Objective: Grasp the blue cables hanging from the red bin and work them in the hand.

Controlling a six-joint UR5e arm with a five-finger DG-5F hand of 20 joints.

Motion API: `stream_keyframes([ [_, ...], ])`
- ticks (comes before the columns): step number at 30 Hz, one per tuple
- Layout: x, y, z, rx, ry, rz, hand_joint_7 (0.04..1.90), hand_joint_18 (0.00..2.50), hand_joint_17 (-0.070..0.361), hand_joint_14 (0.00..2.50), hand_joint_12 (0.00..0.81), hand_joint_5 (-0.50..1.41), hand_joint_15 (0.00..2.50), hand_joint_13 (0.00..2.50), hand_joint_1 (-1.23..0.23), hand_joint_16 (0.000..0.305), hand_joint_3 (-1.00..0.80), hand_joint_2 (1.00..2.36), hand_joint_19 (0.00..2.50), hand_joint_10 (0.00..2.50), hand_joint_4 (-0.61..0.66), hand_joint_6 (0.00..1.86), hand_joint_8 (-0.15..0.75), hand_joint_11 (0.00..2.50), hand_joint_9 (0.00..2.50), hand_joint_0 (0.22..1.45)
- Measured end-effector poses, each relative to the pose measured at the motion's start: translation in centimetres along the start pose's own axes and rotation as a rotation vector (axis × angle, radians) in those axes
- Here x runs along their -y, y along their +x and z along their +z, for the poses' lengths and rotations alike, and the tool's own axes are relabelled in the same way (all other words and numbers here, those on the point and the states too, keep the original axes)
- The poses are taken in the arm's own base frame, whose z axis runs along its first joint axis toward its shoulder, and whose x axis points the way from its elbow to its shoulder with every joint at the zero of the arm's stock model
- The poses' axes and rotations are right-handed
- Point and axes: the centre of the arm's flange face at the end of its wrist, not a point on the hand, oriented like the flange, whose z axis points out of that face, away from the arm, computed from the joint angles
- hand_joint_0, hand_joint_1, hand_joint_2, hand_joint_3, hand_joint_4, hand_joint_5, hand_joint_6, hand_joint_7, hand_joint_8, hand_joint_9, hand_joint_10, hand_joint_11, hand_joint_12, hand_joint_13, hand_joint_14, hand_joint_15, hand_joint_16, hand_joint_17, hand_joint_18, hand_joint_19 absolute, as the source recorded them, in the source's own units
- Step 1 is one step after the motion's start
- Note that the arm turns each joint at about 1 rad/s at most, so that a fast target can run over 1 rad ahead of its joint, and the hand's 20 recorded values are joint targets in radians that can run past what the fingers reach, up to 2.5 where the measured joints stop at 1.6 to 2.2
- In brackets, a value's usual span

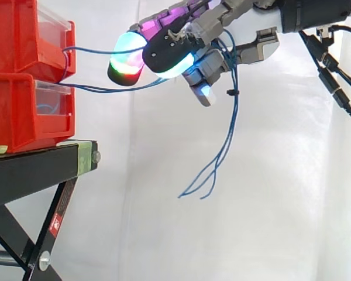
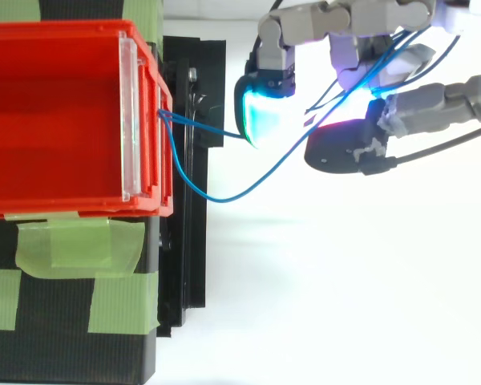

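- The white curtain (image 1: 164,222) hangs behind everything.
- The black stand (image 1: 41,161) is on the left. It has green tape (image 2: 76,245) stuck on it.
- Two red bins (image 1: 11,64) sit on the stand, one on top of the other. From above, the top bin (image 2: 56,104) has a clear front wall.
- The hand (image 1: 213,26) is up high, near the bins but not touching them. Its fingers are curled in, and the thumb is bent toward them. The cables run between them, so it looks like the hand is holding them.
- The blue cables (image 1: 96,51) start at the front of the bins. They cross the gap to the hand in loose curves. One is fairly straight and one sags. They go through the hand and drop down on its far side.
- The loose ends (image 1: 196,193) dangle in the air in front of the curtain, well under the hand.
- The glowing fingertips (image 1: 127,57) shine cyan, green, red and pink. One of them touches a cable near the bins.
- A small black tie (image 1: 231,92) sits on the cables just below the hand.
- I think the grabbing part is done, because the cables are already inside the hand.
- What is left is the working part: moving the cables about with the fingers and not dropping them.
- I cannot tell how tight the hold is.
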Motion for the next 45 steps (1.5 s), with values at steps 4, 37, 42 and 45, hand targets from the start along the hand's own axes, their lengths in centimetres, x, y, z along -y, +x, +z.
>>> stream_keyframes([
  [4,-0.02,0.0,0.01,0.001,-0.001,0.0,1.34,0.83,0.126,2.5,0.448,0.05,1.99,0.25,-0.75,0.056,0.18,1.14,1.18,2.5,0.05,0.13,0.407,2.5,0.17,0.99],
  [37,-0.16,0.23,0.03,-0.001,0.0,0.018,1.37,1.01,0.106,2.5,0.434,0.11,2.05,0.38,-0.68,0.047,-0.36,1.02,1.44,2.5,0.09,0.24,0.418,2.5,0.3,1.01],
  [42,-0.12,0.24,0.0,-0.003,0.003,0.031,1.37,1.02,0.105,2.5,0.436,0.13,2.03,0.41,-0.66,0.047,-0.39,1.02,1.45,2.5,0.11,0.24,0.419,2.5,0.32,1.02],
  [45,-0.12,0.24,-0.01,-0.003,0.004,0.036,1.37,1.02,0.105,2.5,0.438,0.13,2.06,0.41,-0.66,0.047,-0.38,1.02,1.45,2.5,0.12,0.24,0.42,2.5,0.32,1.02],
])
